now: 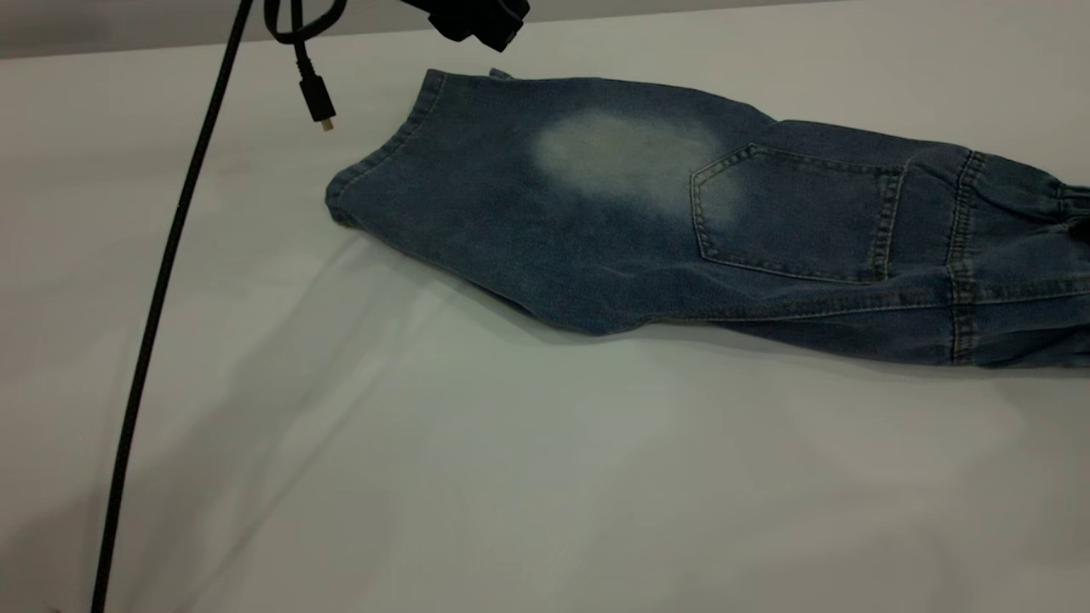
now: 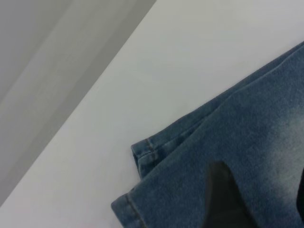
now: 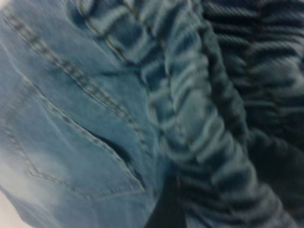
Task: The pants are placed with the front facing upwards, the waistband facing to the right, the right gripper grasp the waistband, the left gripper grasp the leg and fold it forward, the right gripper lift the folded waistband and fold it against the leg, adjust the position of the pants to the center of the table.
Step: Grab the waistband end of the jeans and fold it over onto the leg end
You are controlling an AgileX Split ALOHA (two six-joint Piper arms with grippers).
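Observation:
The blue denim pants (image 1: 681, 221) lie on the white table (image 1: 545, 477), folded lengthwise with a back pocket (image 1: 796, 213) and a pale patch on top. The leg hem (image 1: 375, 153) points left, and the gathered waistband (image 1: 1056, 247) runs off the right edge. My left gripper (image 1: 481, 25) hovers just above the far corner of the leg hem. In the left wrist view this left gripper (image 2: 261, 199) is open over the leg cloth (image 2: 247, 142), holding nothing. My right gripper (image 3: 190, 204) is pressed into the ruffled waistband (image 3: 199, 118). One dark finger (image 3: 166, 211) shows and cloth covers the other.
A black cable (image 1: 162, 289) hangs down the left side of the table, and a loose plug (image 1: 317, 100) dangles near the leg hem. Bare table stretches in front of the pants. The table's far edge (image 2: 95, 95) runs close behind the hem.

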